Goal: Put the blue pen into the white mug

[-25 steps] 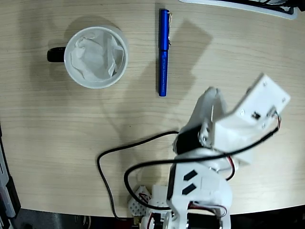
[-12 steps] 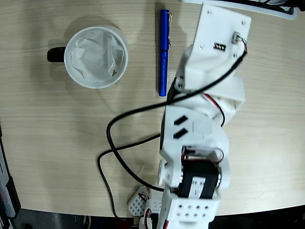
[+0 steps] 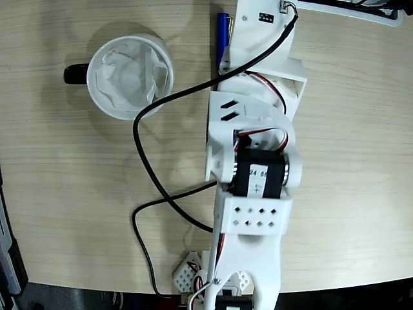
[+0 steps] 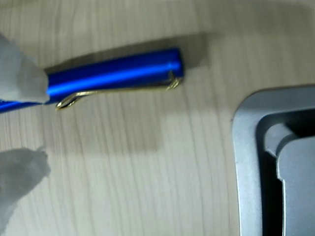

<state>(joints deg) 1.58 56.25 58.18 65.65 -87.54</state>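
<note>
In the wrist view the gripper (image 4: 22, 123) stands open with nothing in its hold: one white finger (image 4: 19, 73) covers part of the blue pen (image 4: 113, 73), the other is just below it at 6 o'clock, probably to straddle the barrel. The pen lies flat on the table (image 4: 147, 172). In the fixed view the white mug (image 3: 129, 77) stands at 9 o'clock from the pen, apart from it.

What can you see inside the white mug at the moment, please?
Only crumpled white paper shows inside the white mug, seen from above. The paper hides its bottom. The blue pen lies outside on the table.
</note>
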